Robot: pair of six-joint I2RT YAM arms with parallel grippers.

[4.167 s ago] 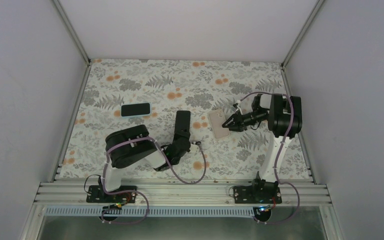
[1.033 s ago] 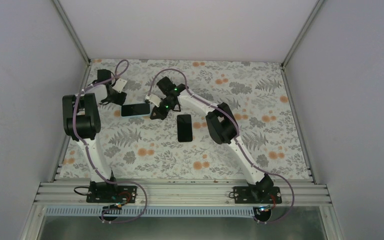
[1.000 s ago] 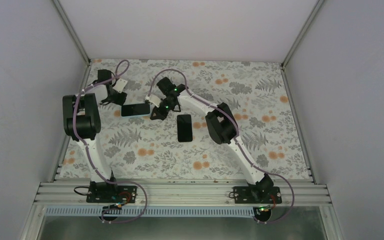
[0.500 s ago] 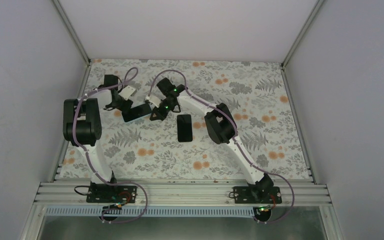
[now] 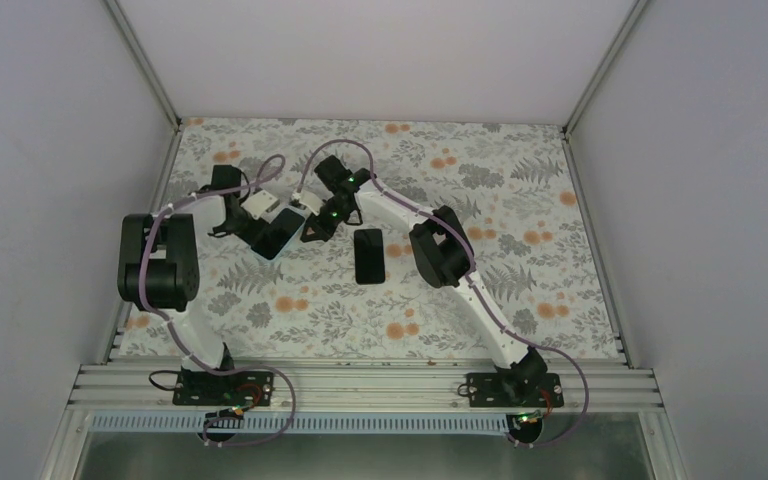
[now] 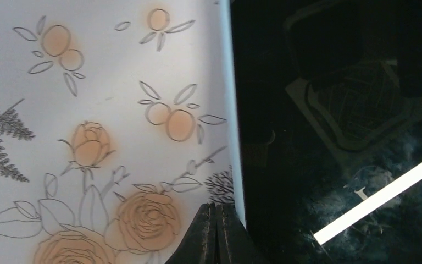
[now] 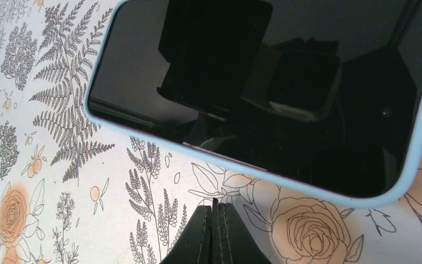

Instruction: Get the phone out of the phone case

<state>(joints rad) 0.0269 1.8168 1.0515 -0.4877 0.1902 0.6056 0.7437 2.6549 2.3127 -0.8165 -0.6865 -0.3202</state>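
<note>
Top: cased phone (image 5: 278, 232) skewed left of centre on the floral table (image 5: 520, 200), second phone (image 5: 368, 256) just right, in the sweep path. Left wrist: left gripper (image 6: 217, 208) pinched together, empty, at blue case (image 6: 232, 110) edge. Right wrist: right gripper (image 7: 214, 204) same. Risk: closed tips shove it, no peel.

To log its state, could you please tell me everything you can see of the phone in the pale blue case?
The black-screened phone in its pale blue, rubbery-looking case lies screen up, askew on the floral tablecloth. The case has rounded corners and rims the glossy, smudged, unlit glass. The shut left gripper sits at one edge; the shut right gripper is just short of it.
</note>
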